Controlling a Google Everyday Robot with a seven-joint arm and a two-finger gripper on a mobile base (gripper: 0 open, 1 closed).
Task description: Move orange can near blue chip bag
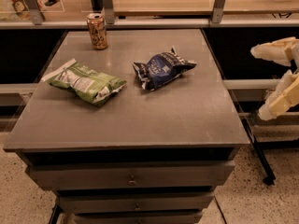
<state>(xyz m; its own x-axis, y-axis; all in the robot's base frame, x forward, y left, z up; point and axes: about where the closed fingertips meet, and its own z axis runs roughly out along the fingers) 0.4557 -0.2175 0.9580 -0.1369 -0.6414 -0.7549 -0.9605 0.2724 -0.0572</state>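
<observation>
The orange can [97, 31] stands upright at the far left corner of the grey table [140, 120]. The blue chip bag [162, 69] lies flat near the middle of the table, to the right of the can and closer to me, well apart from it. My gripper [258, 83] is at the right edge of the view, off the table's right side and level with the bag. Its two pale fingers [276, 50] are spread apart and hold nothing.
A green-and-white chip bag [85, 82] lies on the left part of the table, in front of the can. A shelf rail with metal posts [107, 3] runs behind the table. Drawers [131, 178] sit below the front edge.
</observation>
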